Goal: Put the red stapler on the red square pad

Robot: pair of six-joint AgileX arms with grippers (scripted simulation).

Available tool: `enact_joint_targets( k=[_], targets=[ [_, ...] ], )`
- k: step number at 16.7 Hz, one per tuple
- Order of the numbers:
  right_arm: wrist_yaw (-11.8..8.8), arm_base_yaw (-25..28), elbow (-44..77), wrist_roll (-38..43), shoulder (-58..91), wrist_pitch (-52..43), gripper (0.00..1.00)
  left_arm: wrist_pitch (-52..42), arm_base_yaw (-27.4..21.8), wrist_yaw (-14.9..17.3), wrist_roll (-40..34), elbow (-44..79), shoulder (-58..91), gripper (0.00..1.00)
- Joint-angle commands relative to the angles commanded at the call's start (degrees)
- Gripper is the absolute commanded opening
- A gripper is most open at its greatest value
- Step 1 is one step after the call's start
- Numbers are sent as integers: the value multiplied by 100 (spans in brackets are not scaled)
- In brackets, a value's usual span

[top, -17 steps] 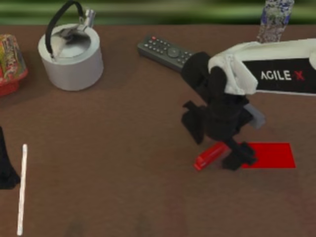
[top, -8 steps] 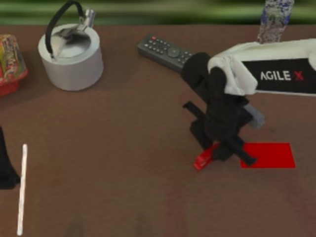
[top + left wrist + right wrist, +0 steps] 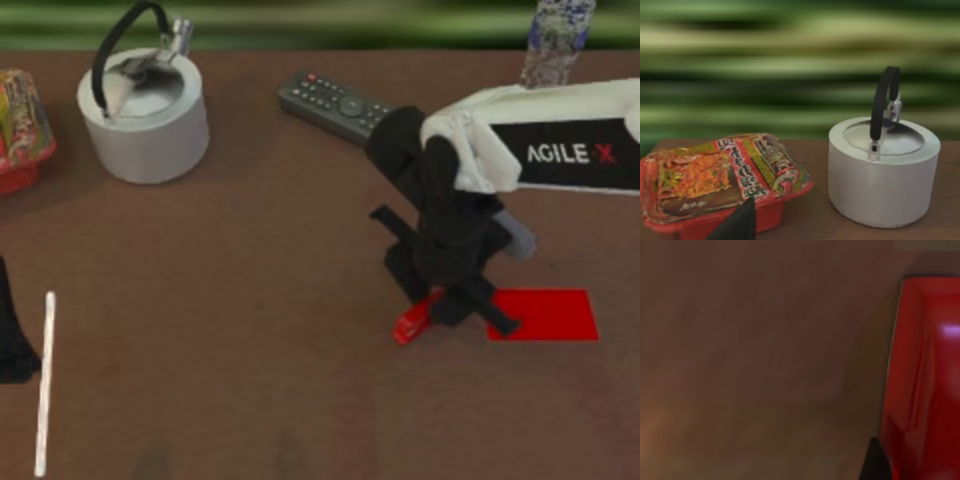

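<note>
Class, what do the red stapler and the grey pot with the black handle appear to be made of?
The red stapler looks like glossy moulded plastic or lacquered metal: a bright highlight sits on its smooth red shell. The grey pot looks like matte brushed metal, evenly pale with soft shading; its black handle seems to be plastic or rubber.

The right arm (image 3: 560,150) carries the white lettering "AGILE X".
</note>
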Motion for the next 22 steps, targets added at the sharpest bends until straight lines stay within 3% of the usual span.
enact_joint_targets(
  k=[3,10,17,22],
  targets=[
    [-2,18,182,9,-64,-234,0,0,0,0,0,0,0,100],
    [-7,44,1170,-5,-615,-1836,0,0,0,0,0,0,0,100],
    [-19,15,1256,-68,-676,-1960,0,0,0,0,0,0,0,100],
    [-221,-48,1306,-1229,-679,-2258,0,0,0,0,0,0,0,100]
  ],
)
